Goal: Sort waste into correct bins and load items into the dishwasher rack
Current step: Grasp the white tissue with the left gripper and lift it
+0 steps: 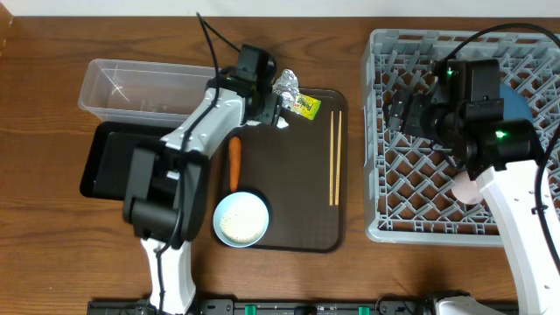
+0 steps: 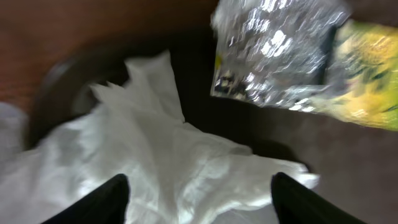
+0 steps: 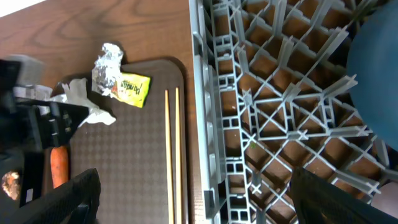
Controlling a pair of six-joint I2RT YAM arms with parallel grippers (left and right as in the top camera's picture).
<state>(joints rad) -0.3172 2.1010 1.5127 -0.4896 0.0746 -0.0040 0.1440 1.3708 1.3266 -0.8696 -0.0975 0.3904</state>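
My left gripper (image 1: 269, 111) is open at the far left corner of the brown serving tray (image 1: 302, 229). In the left wrist view its fingers (image 2: 199, 200) stand on either side of the crumpled white tissue (image 2: 161, 162). The foil ball (image 1: 286, 85) and the yellow-green wrapper (image 1: 308, 107) lie just beyond it. The carrot (image 1: 234, 162), the white bowl (image 1: 241, 219) holding rice, and the chopsticks (image 1: 334, 157) are on the tray. My right gripper (image 1: 404, 114) is open and empty over the left part of the grey rack (image 1: 411, 229). The blue plate (image 1: 518, 103) and a pink cup (image 1: 464, 186) are in the rack, partly hidden by the arm.
The clear tub (image 1: 131, 83) stands at the back left. The black tray (image 1: 103, 166) lies in front of it, partly under my left arm. The right wrist view shows the rack wall (image 3: 208, 124) right beside the chopsticks (image 3: 171, 155).
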